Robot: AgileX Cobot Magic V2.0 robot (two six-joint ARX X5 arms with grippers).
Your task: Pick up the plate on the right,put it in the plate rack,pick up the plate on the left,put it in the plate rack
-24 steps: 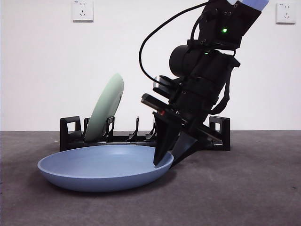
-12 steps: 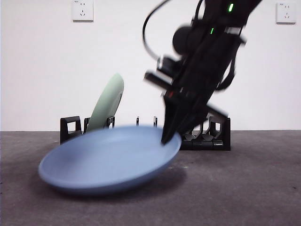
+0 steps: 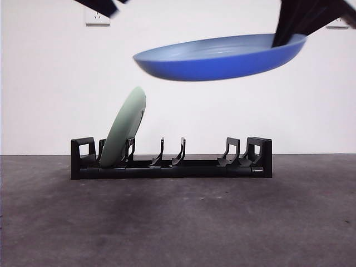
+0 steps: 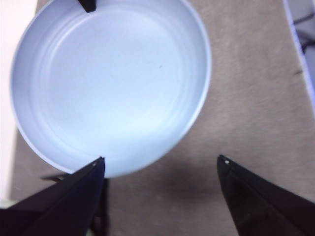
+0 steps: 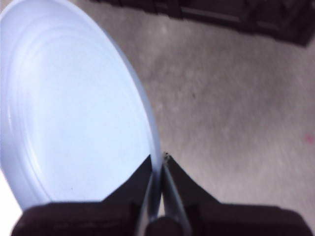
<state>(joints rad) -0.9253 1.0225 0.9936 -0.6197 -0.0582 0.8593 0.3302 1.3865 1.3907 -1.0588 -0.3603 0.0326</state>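
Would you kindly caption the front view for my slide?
Right gripper lifts the blue plate above the plate rack holding a green plate.

- Ahead of me a plain white wall [image 3: 50, 83] closes off the far side of the scene.
- A white socket plate [image 3: 95, 18] sits high on it at the left, partly cut off, and another socket [image 3: 339, 23] at the far right.
- My table [image 3: 178, 222] has a dull grey-brown, slightly mottled surface, with a soft shadow near its middle.
- The light is even and bright.
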